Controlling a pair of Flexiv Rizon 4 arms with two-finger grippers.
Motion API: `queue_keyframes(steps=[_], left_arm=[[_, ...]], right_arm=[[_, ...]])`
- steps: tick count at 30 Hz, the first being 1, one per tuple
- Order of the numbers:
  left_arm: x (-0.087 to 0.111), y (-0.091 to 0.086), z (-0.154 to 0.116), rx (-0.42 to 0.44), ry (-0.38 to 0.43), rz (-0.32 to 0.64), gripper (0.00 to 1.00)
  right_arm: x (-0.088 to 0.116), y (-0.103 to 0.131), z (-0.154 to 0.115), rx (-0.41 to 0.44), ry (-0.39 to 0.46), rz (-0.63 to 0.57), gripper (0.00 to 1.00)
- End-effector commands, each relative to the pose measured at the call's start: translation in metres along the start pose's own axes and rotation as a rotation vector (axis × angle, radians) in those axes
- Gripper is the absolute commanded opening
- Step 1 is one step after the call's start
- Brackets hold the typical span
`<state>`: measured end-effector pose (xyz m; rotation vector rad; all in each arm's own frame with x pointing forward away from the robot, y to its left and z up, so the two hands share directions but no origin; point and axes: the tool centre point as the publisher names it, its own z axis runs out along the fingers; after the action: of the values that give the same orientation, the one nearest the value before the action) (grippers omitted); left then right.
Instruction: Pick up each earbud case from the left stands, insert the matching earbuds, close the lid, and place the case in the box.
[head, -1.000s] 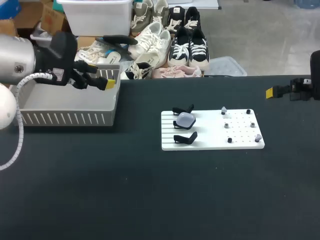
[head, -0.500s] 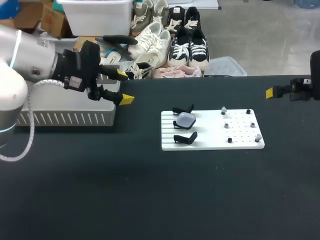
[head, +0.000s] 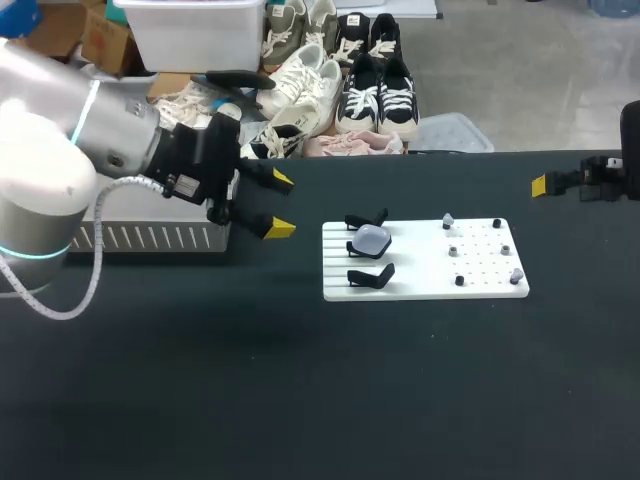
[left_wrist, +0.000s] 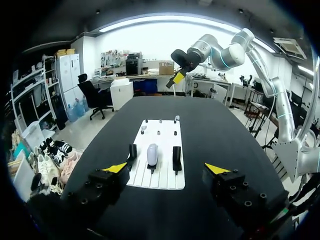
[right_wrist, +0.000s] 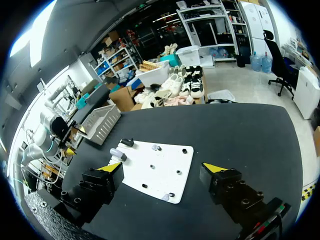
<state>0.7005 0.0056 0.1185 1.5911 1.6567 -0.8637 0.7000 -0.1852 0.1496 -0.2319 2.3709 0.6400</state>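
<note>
Between the grey box (head: 150, 238) and the white board (head: 425, 285), the left pincer (head: 281, 204) hangs wide open and empty, pointing toward the pale earbud case (head: 372, 239), which sits on the middle of three black stands (head: 368, 277) at the board's left end. To take it cleanly, I judge the pincer should centre on the case, straddle its flanks without brushing the bare stands on either side, close gently, then lift straight off. Near the tabletop's (head: 300, 380) far right, the right pincer (right_wrist: 165, 167) is likewise spread wide, holding nothing.

Robotics lab, black worktable (head: 300, 400), 2 robot arms (head: 60, 170)
</note>
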Motion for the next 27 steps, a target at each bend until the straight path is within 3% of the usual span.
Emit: queue_keyframes(steps=[1,20,25,26,27], left_arm=[[0.001,0.006,0.016,0.032,-0.012,0.01,1.0],[0.02,0.024,0.066,0.045,-0.015,-0.005,1.0],[0.022,0.031,0.073,0.047,-0.033,-0.034,0.89],[0.022,0.031,0.073,0.049,-0.036,-0.035,0.85],[0.022,0.031,0.073,0.052,-0.039,-0.033,0.75]], right_arm=[[0.0,-0.001,0.0,-0.004,0.001,-0.001,1.0],[0.0,-0.001,0.0,-0.004,0.001,-0.001,1.0],[0.0,-0.001,0.0,-0.004,0.001,-0.001,1.0],[0.0,-0.001,0.0,-0.004,0.001,-0.001,1.0],[0.0,-0.001,0.0,-0.004,0.001,-0.001,1.0]])
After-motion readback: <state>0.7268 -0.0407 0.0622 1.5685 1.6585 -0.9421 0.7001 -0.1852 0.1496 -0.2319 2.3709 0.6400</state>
